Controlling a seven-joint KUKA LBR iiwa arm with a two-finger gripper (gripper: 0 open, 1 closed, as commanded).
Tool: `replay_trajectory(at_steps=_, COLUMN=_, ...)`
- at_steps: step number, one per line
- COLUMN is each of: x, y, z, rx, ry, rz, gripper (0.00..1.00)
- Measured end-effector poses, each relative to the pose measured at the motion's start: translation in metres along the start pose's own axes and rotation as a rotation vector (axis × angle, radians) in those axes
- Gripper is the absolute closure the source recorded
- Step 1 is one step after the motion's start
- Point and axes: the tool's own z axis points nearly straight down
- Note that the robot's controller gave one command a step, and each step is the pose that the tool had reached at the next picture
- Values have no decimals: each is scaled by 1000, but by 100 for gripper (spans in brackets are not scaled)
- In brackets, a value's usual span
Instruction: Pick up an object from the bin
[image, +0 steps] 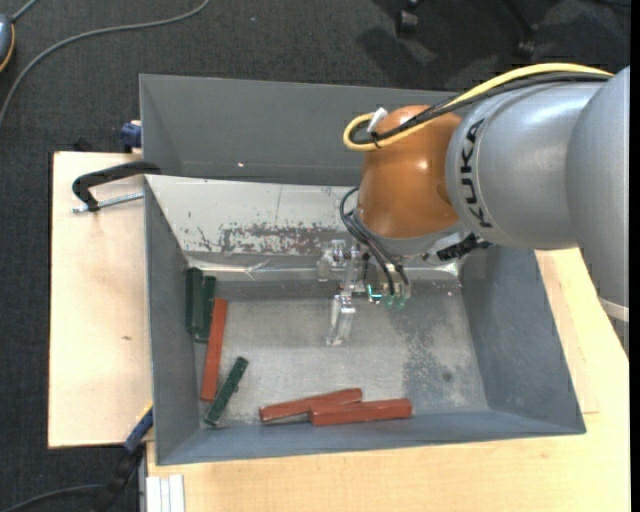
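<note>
Oblique overhead view onto bin (300, 130)

Legible text: "KUKA", dark letters running vertically on the grey arm housing (520, 150), upper right of frame. No other readable markings.

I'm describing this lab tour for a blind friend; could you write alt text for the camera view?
A robot arm reaches in from the right, its gripper hanging above the bare middle of a grey metal bin. Two red-orange sticks lie along the front wall; another red-orange stick and dark green sticks lie by the left wall.
</note>
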Motion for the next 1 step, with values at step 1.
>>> replay_trajectory(at_steps=1, x=-18, y=-58, z=61, rx=4, ry=-3, rz=-7, gripper=0)
